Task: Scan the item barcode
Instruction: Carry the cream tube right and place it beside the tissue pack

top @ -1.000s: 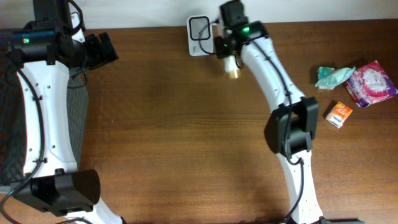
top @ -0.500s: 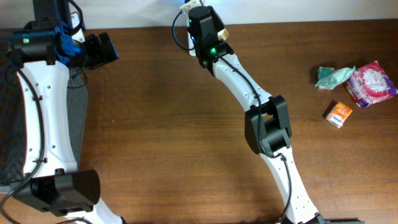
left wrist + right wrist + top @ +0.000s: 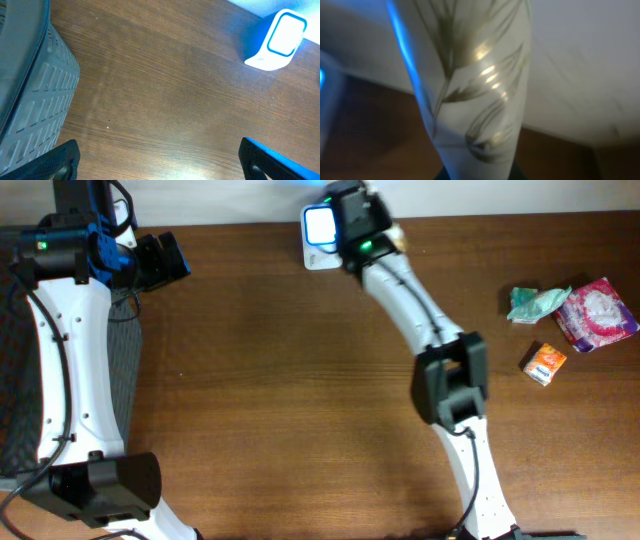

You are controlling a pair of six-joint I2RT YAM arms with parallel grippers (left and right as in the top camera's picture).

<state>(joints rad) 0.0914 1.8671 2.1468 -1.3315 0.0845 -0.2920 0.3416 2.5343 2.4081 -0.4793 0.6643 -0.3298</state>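
Now right gripper [image 3: 372, 230] pinches white gold-leafed packet [image 3: 475, 85] beside glowing scanner [image 3: 320, 225], far edge. Likely light, glossy, slippery, soft; hold low end, gently. Left gripper [image 3: 165, 260] spread, far left.

A white packet [image 3: 475, 85] printed with gold leaves stands nearly upright, clamped in the right pincer [image 3: 362, 210], with the white scanner [image 3: 320, 227] glowing blue just beside that pincer.

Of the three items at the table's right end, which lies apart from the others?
The orange box; the teal packet and pink packet touch each other.
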